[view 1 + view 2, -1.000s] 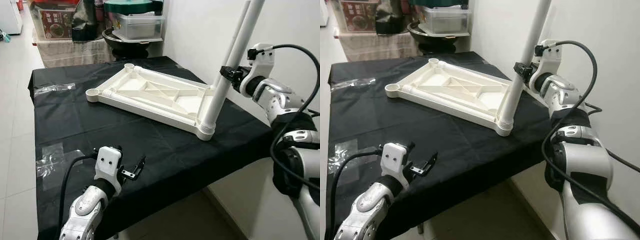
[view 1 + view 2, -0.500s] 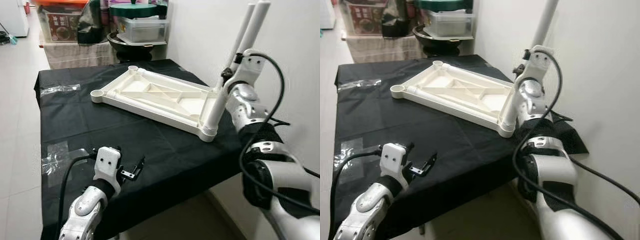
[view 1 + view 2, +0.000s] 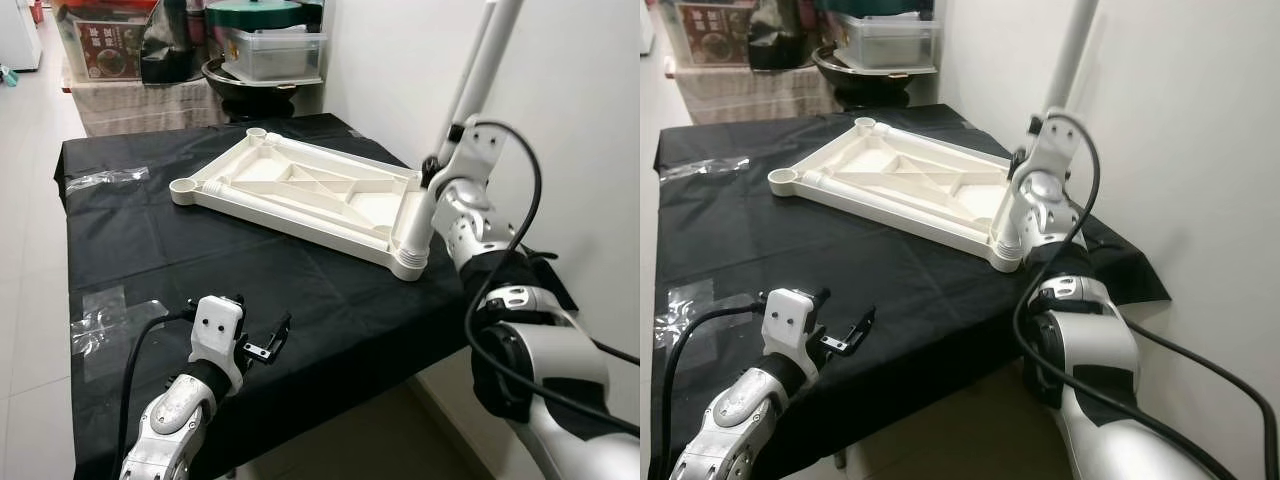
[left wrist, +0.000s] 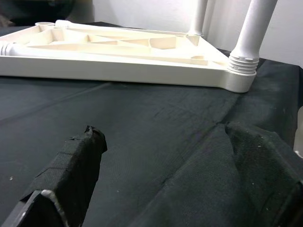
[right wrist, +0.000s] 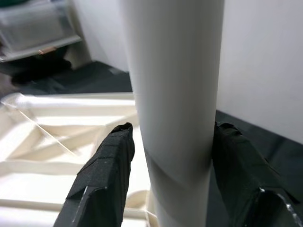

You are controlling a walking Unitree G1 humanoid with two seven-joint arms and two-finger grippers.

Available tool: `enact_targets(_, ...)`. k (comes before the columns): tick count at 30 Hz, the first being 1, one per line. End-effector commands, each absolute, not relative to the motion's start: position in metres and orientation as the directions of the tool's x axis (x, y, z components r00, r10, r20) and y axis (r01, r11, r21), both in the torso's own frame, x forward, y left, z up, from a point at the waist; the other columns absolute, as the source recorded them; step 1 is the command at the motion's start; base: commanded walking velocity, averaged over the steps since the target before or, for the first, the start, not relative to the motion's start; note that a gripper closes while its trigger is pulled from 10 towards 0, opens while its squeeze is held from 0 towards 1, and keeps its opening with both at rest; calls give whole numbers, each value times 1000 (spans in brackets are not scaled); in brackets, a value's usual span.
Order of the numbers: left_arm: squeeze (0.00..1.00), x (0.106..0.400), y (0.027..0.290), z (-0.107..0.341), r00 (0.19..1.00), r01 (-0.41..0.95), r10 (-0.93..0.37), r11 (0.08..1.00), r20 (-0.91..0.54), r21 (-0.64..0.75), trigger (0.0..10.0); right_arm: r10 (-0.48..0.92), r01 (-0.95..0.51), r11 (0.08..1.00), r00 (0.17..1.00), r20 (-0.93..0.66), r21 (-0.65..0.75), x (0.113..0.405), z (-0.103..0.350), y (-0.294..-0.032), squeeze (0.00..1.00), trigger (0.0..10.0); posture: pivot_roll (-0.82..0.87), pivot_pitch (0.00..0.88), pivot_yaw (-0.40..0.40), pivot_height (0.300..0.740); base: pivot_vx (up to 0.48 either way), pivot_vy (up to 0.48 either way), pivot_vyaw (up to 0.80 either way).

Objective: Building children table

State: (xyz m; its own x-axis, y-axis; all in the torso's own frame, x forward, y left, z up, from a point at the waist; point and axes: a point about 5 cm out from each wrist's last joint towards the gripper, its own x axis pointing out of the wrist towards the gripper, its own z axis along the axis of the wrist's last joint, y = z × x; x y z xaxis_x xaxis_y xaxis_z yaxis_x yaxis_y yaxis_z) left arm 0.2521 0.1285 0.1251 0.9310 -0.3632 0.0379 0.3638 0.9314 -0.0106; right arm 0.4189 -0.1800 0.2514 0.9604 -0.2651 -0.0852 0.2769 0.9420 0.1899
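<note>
A white plastic tabletop (image 3: 300, 185) lies upside down on the black-clothed table (image 3: 150, 240). A white leg (image 3: 482, 60) stands upright in its near right corner socket (image 3: 411, 258). A second leg (image 4: 199, 12) stands in the far right corner. My right gripper (image 3: 430, 172) is shut on the near leg partway up, well above the socket. In the right wrist view the leg (image 5: 173, 71) sits between both black fingers (image 5: 102, 179). Over the table's front edge my left gripper (image 3: 268, 338) hovers open, with nothing in it.
A white wall (image 3: 580, 120) runs close along the table's right side. Clear plastic wrap (image 3: 105, 180) lies at the far left of the cloth, with more (image 3: 100, 320) at the near left. Storage boxes and a dark pot (image 3: 255, 75) stand behind the table.
My right arm has turned and moved a little lower on the near leg, still holding it. The left arm has not moved. The camera shifted slightly.
</note>
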Motion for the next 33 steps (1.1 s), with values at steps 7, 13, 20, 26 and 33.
enact_targets(7, 0, 252, 126, 124, 927, 374, -373, 927, 33, -18, 10000, -106, 110, 967, 994, -33, 228, 418, 244, -179, 0, 10000, 88, 0, -104, 740, 0, 0, 0)
enact_targets(13, 0, 252, 127, 125, 927, 374, -373, 927, 32, -15, 10000, -34, 57, 975, 993, -111, 217, 412, 205, -191, 0, 10000, 102, 0, -105, 740, 0, 0, 0)
enact_targets(20, 0, 252, 130, 126, 928, 371, -371, 929, 31, -9, 10000, -31, 57, 982, 990, -140, 182, 409, 191, -197, 0, 10000, 105, 0, -101, 740, 0, 0, 0)
enact_targets(26, 0, 251, 132, 127, 929, 368, -368, 930, 31, -2, 10000, -35, 59, 981, 991, -131, 185, 408, 187, -198, 0, 10000, 119, 0, -103, 740, 0, 0, 0)
enact_targets(33, 0, 251, 133, 129, 928, 372, -371, 928, 40, 1, 10000, -26, 37, 983, 998, -65, 178, 408, 190, -197, 0, 10000, 119, 0, -98, 740, 0, 0, 0)
